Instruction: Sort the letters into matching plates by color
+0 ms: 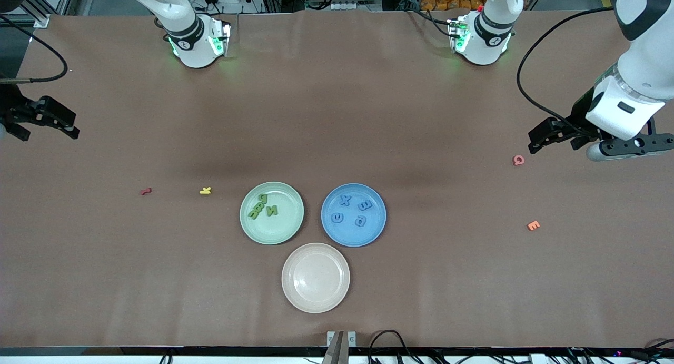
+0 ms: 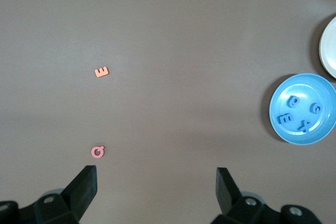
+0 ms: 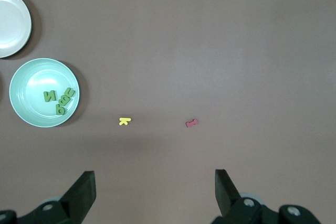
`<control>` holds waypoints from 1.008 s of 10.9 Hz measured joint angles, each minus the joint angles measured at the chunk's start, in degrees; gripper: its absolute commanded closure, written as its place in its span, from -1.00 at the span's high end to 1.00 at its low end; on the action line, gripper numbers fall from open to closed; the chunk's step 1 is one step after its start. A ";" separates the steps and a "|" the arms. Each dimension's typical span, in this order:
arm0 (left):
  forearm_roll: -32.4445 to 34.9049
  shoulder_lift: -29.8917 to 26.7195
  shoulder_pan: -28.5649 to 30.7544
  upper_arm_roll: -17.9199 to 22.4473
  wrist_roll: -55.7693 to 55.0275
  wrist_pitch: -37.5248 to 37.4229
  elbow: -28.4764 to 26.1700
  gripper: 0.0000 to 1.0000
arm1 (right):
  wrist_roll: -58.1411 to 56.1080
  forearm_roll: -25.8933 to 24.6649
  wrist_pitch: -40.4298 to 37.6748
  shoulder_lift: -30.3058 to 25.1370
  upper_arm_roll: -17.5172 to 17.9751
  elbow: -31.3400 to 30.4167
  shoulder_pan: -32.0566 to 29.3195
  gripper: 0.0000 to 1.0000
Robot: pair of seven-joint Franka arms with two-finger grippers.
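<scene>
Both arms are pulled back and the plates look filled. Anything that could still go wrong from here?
Little, probably. The green letters lie bunched in the green plate, so the count of four is hard to confirm. The blue letters sit apart in the blue plate. The open left gripper hangs high above the pink letter; a low move might knock it. The open right gripper waits over its end of the table.

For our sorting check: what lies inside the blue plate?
Four blue letters lie in the blue plate: X, E, C and one like a P. Nothing covers them.
</scene>
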 measured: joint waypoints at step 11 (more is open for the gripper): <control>2.32 -1.71 -0.23 0.13 5.23 -3.28 3.09 1.00 | 0.21 0.06 1.68 0.06 0.07 1.77 0.31 1.00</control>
